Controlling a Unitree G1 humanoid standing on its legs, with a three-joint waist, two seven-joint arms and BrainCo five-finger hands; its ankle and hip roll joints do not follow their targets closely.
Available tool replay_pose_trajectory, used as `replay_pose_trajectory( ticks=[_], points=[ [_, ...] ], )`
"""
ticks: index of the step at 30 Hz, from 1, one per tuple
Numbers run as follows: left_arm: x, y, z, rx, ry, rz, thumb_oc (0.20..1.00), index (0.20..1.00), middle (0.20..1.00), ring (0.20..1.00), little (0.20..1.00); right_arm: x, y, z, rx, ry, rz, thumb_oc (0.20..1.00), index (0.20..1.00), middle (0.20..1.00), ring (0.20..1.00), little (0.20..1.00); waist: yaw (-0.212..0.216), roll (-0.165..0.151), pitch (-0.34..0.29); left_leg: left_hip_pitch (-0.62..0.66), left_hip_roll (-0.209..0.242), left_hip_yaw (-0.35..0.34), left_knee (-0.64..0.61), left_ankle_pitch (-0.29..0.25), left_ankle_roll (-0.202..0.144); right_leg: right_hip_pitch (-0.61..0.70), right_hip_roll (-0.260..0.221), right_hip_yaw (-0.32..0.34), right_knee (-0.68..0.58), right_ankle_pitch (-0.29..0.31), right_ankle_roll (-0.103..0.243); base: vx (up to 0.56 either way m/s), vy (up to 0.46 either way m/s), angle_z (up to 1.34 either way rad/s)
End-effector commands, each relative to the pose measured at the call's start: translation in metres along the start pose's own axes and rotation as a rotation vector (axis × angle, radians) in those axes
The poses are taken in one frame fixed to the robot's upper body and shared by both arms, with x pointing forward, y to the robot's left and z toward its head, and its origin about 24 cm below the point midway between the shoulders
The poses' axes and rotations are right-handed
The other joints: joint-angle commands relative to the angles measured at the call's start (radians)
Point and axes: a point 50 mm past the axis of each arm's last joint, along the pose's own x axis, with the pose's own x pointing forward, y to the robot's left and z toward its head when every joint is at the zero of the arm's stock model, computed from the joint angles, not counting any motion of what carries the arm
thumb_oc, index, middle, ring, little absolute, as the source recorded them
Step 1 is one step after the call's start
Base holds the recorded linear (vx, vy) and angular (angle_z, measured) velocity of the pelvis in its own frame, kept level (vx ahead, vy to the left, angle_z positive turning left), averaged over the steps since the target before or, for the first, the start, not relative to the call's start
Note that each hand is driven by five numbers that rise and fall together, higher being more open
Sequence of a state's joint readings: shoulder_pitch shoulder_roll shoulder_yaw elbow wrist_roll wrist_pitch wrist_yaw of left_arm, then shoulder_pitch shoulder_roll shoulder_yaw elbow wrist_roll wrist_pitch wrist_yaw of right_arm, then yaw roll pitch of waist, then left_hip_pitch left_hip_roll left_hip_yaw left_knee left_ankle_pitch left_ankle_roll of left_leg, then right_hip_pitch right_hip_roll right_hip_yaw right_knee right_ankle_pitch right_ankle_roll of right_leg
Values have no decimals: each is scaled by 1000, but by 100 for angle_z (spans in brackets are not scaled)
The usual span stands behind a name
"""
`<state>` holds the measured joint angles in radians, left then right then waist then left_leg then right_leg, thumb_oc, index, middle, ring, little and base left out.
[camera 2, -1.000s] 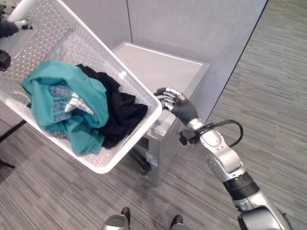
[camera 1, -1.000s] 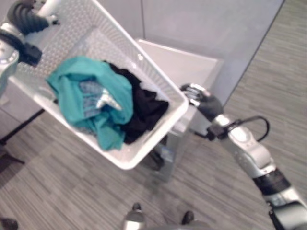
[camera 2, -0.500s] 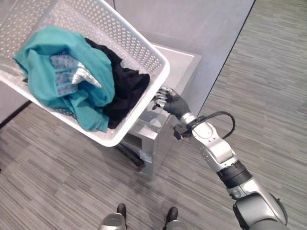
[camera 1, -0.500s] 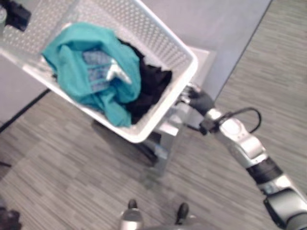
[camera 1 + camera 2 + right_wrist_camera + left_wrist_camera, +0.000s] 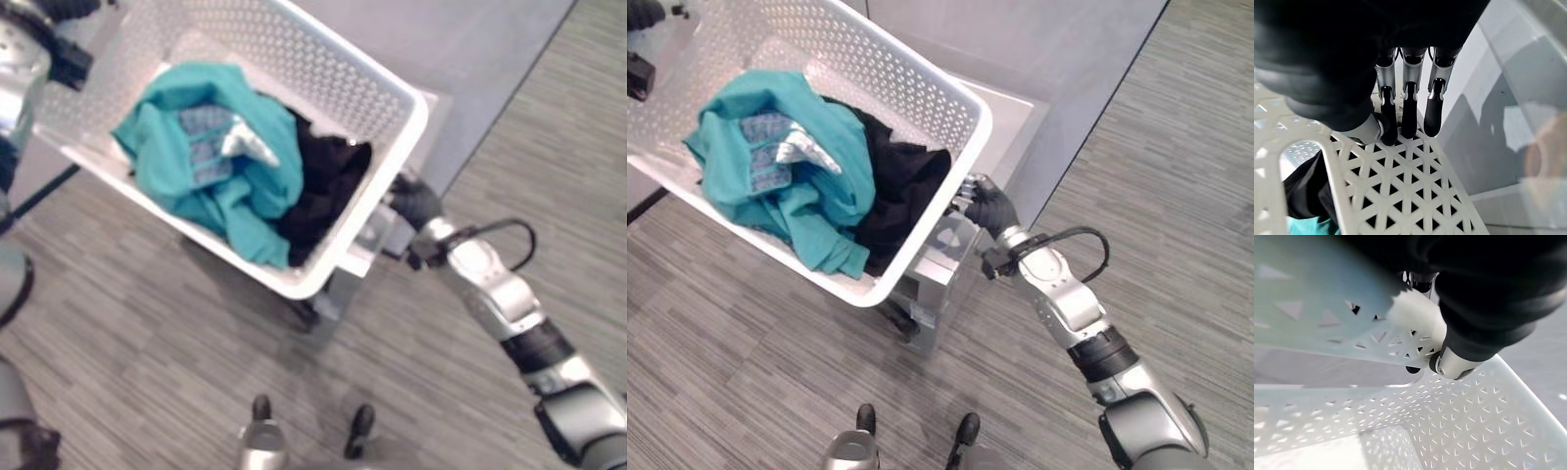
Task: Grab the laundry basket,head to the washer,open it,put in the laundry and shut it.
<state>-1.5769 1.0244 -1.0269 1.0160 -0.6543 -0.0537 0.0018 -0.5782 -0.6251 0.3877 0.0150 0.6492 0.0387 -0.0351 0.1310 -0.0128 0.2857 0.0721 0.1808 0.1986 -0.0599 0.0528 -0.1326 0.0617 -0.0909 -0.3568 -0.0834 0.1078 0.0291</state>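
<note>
Floor: grey striped carpet (image 5: 745, 323) runs nearest the camera, under everything else.

Right hand: the right hand (image 5: 988, 208) reaches forward to the near end of the laundry basket (image 5: 921, 93). In its wrist view the fingers (image 5: 1408, 110) lie straight against the outside of the perforated end wall beside the handle cut-out, and the thumb presses the same wall. It is not wrapped round anything; it looks like a steadying push on that end.

Laundry basket: white and perforated, held tilted in the air over the washer. It is probably kept high so it clears the machine's top on the approach.

Laundry: a teal garment (image 5: 789, 186) and a black garment (image 5: 906, 191) lie in the low end of the basket, where the tilt lets them settle.

Washer: the grey washer (image 5: 1004, 122) stands against the grey wall (image 5: 1058, 69), with the basket's near end over it. I judge that it is reached but not yet opened.

Left hand: the left hand (image 5: 1449, 360) is at the basket's far end. Its dark cover hides how the fingers sit on the rim, so I cannot tell whether it is clamped or flat.

Hidden: the washer's door and most of its front are covered by the basket. The basket's far end runs out of the eye views.
</note>
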Motion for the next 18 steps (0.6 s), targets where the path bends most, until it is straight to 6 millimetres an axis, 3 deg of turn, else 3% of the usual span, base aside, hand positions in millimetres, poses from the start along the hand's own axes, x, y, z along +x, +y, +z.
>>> replay_pose_trajectory(
  ticks=[1,5,8,9,13,18],
  points=[
    [12,16,74,-211,-212,171,200,200,200,200,200,30,4,59,-41,-241,2,200,200,200,200,200,14,-6,6,-45,47,-45,-27,13,-4,93,-86,-10,21,-76,85,-95,51,0],
    [20,-17,84,-324,-201,148,200,200,200,200,200,58,18,86,-40,-311,-5,200,200,200,200,200,5,-11,47,-90,42,-57,-27,25,-9,58,-90,2,7,-53,89,-97,65,-5],
    [24,-58,103,-435,-209,77,200,200,200,200,200,77,37,102,-29,-336,10,200,200,200,200,200,-5,-17,75,-128,34,-67,-27,33,-13,30,-92,7,0,-41,91,-78,71,-1],
    [24,-58,104,-435,-210,78,200,200,200,200,200,78,37,102,-30,-337,10,200,200,200,200,200,-5,-17,75,-129,34,-66,-27,33,-13,28,-92,8,0,-40,91,-50,44,6],
    [22,-91,125,-486,-227,15,200,200,200,200,200,93,55,119,-29,-360,33,200,200,200,200,200,-14,-29,102,-160,33,-70,-27,38,-17,-2,-95,19,-4,-28,94,-39,44,4],
    [18,-103,150,-522,-281,-10,200,200,200,200,200,101,67,132,-64,-378,56,200,200,200,200,200,-18,-48,128,-188,35,-70,-27,42,-19,-34,-94,32,-4,-19,95,-11,16,3]
  ],
)
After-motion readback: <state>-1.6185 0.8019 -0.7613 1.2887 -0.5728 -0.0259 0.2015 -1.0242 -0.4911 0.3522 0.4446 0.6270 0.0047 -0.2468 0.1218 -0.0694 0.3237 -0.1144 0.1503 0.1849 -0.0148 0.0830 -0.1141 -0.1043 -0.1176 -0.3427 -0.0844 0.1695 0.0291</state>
